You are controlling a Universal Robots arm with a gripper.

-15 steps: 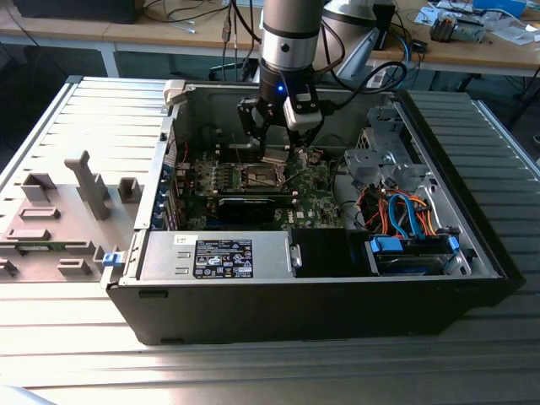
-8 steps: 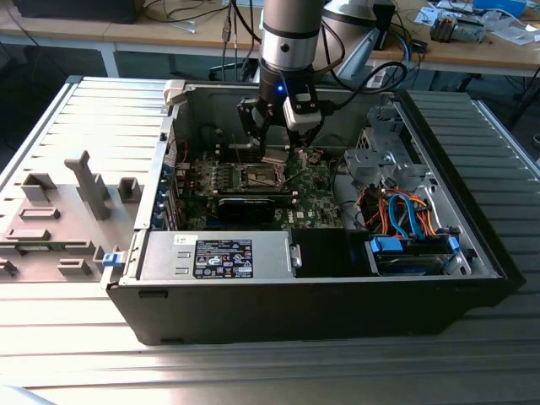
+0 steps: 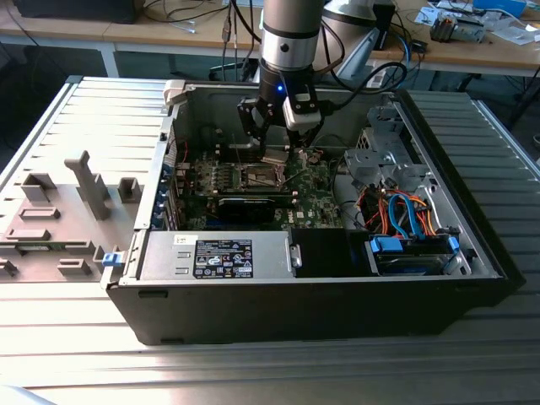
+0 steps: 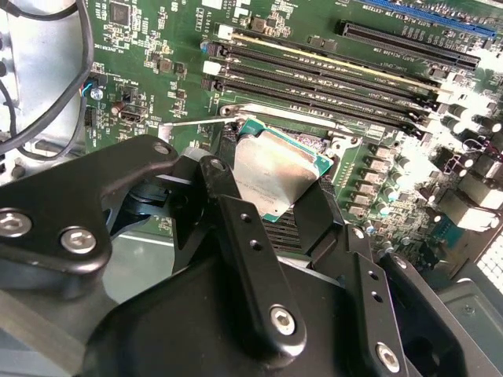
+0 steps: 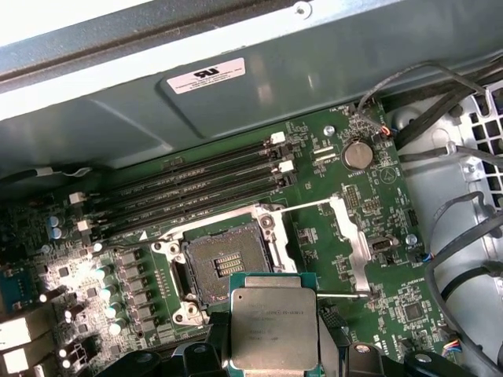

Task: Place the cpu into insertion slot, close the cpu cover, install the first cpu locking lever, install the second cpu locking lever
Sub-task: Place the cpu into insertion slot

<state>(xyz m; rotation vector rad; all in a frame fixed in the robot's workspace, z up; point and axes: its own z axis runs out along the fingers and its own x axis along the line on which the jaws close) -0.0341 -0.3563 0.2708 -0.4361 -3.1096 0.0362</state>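
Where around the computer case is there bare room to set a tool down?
Bare: the ribbed table between the case and the camera, and on the exterior view's right. Crowded: inside, cables and the end effector holding the cpu.

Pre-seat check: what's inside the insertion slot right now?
Nothing seated: the insertion slot shows a bare dark centre with its contact grid inside the silver rim. In the first wrist view the cpu, gripped by the hand, hides the corner nearest it.

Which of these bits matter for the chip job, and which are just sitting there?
Job: gripper, shut on the cpu; insertion slot; cpu cover.
Just there: memory slots; coin battery; blue cables; power supply.
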